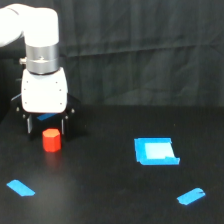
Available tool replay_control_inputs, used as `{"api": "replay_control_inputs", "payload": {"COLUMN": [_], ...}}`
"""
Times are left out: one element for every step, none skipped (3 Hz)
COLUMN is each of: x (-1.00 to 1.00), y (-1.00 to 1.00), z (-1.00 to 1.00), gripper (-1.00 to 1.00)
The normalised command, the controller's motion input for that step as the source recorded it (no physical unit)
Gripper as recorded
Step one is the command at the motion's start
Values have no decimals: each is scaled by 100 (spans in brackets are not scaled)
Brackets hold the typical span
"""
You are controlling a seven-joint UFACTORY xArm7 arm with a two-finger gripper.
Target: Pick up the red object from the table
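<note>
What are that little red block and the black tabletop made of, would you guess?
The red object looks like matte plastic or painted wood: solid even colour, crisp facets, no shine. The table seems a slightly glossy black board or mat, since it faintly reflects the red object. I can't tell more.

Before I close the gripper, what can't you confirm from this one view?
- Gripper: fingertips black on the black table; opening unreadable.
- Whether the red object sits between the fingers or in front of them: no depth from the exterior view.
- Arm: cut off by the left edge.
</note>
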Motion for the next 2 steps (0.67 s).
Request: {"api": "replay_control_inputs", "payload": {"x": [-4, 10], "y": [-48, 7], "z": [-17, 40], "gripper": [-38, -99]}}
